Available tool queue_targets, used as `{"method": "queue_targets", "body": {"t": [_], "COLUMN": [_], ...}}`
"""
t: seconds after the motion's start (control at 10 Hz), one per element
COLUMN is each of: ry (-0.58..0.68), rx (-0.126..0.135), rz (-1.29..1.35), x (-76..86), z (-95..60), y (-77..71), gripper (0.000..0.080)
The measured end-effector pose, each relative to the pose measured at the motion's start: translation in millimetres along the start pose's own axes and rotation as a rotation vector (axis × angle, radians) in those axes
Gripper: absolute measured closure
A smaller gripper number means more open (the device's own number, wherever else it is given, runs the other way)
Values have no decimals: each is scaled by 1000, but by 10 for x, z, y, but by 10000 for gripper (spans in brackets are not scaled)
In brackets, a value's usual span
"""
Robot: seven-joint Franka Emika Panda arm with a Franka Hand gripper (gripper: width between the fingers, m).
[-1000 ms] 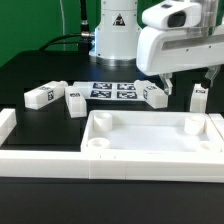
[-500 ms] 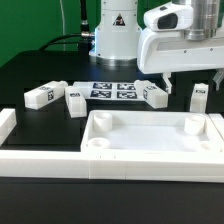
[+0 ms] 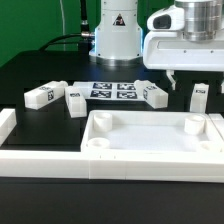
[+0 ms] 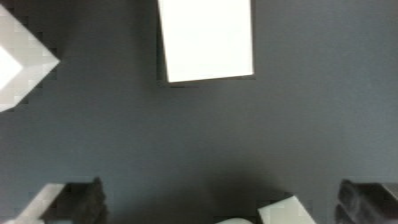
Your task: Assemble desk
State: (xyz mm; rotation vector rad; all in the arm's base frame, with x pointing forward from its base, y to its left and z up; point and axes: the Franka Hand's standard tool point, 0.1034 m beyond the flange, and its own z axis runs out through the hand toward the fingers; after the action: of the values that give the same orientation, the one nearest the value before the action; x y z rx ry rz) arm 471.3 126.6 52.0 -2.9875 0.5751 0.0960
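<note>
Since the frame a second back, the gripper [image 3: 193,76] has slid toward the exterior view's right; we see nothing else displaced.

In the exterior view it hangs empty with its jaws wide apart, above the table beyond the tabletop's [image 3: 140,130] far rim. Past that rim, by the tabletop's far corner on the exterior view's right, a leg [image 3: 199,97] lies flat, its end toward the camera. The gripper is higher than it and almost over it, only slightly toward the exterior view's left. The leg's long axis lies level along the table, so we judge that a small sideways correction and a plain descent would bring the jaws around it. Three other flat legs [image 3: 40,96] lie beyond the same rim, spread along it on both sides of the marker board [image 3: 113,91].

In the wrist view both dark fingertips [image 4: 68,200] show far apart with nothing between them. A white block [image 4: 208,40], probably a leg, lies ahead on the dark table. Which leg it is we cannot tell.
</note>
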Motion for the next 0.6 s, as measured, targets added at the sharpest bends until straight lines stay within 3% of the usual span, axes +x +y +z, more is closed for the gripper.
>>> {"method": "queue_targets", "body": {"t": [0.3, 0.6], "ry": [-57, -258], "rx": [-18, -53], "rz": [-82, -99], "x": [-63, -44], "z": [39, 67], "y": [38, 84], "gripper": [151, 151]}}
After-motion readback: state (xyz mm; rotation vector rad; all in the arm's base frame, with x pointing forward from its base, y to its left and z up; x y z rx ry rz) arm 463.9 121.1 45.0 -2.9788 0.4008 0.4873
